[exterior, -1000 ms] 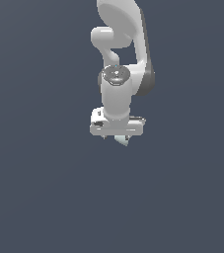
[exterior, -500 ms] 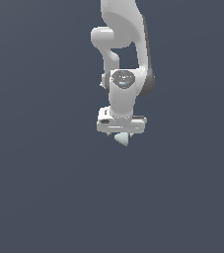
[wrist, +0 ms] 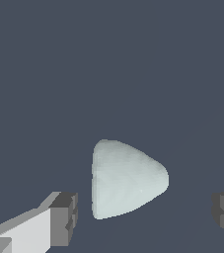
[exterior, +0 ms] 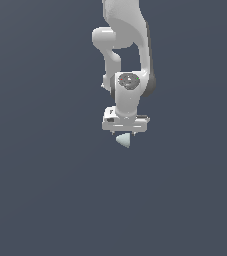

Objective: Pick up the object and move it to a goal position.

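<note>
The object (wrist: 126,180) is a pale grey-green rounded cone lying on the dark grey floor. In the wrist view it lies between the two dark finger pads (wrist: 64,217), with a gap on each side. My gripper (wrist: 145,212) is open around it, and nothing is gripped. The exterior view has the white gripper (exterior: 125,133) pointing straight down. The object (exterior: 124,141) shows just below the hand.
The white arm (exterior: 127,45) rises from the gripper to the exterior view's top edge. A plain dark grey floor (exterior: 45,190) surrounds the object on all sides.
The hand and wrist have shifted slightly toward the exterior view's right. More of the object now shows below the hand.
</note>
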{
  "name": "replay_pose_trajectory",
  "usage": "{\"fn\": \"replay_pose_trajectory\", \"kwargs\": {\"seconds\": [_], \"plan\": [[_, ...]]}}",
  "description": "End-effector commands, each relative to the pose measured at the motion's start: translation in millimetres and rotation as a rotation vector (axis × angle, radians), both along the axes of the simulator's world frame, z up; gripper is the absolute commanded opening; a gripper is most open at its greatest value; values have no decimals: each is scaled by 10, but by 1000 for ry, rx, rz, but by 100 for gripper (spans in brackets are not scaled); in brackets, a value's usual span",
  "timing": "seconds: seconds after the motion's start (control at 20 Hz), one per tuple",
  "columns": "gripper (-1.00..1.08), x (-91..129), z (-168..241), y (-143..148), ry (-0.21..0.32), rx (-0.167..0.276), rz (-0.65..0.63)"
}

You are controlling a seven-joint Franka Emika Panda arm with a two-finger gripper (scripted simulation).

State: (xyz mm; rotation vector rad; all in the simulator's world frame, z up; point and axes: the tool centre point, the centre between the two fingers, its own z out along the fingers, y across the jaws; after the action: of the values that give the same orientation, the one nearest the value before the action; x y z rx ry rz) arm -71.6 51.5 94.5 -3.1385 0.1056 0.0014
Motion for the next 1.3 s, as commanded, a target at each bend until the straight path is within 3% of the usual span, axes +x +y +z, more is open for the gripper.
{"fn": "replay_pose_trajectory", "kwargs": {"seconds": [0.0, 1.05, 1.1, 1.25], "plan": [[100, -39, -23, 10, -1, -1, -2], [100, -52, -531, 14, -1, -1, -2], [-100, -52, -531, 14, -1, -1, -2], [-100, -52, -531, 14, -1, -1, -2]]}}
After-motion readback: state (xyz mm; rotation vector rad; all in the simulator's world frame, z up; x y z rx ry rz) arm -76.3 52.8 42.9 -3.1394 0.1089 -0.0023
